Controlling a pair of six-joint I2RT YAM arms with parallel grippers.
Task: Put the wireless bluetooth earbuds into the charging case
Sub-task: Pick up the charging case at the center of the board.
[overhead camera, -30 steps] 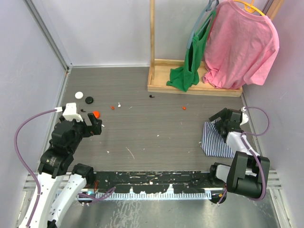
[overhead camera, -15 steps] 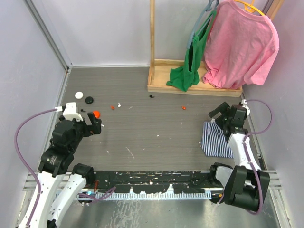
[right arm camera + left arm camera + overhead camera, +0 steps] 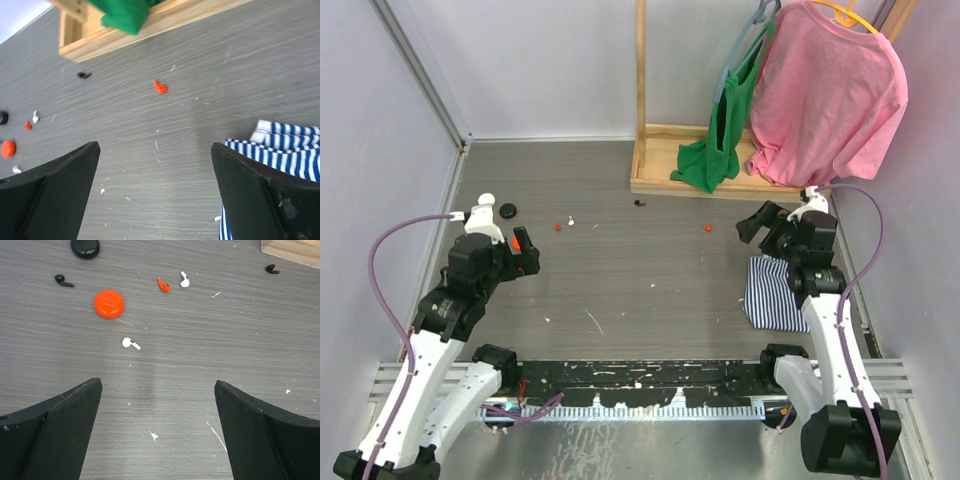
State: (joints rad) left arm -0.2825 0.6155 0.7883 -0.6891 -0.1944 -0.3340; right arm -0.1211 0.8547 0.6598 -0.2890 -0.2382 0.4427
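Left gripper (image 3: 157, 385) is seen wide apart, empty. A white earbud (image 3: 131, 343) is found just ahead, slightly left of the gap, stem angled right and back. The red charging case (image 3: 109, 303) is set beyond it. Left arm is judged nearer. Right gripper (image 3: 155, 146), also apart, is faced by a lone red earbud (image 3: 160, 88), not shown in left wrist view.

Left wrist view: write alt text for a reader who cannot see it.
The left gripper hangs open above a grey table, a white earbud ahead. Farther off lie a red round case, a red earbud and a black earbud.
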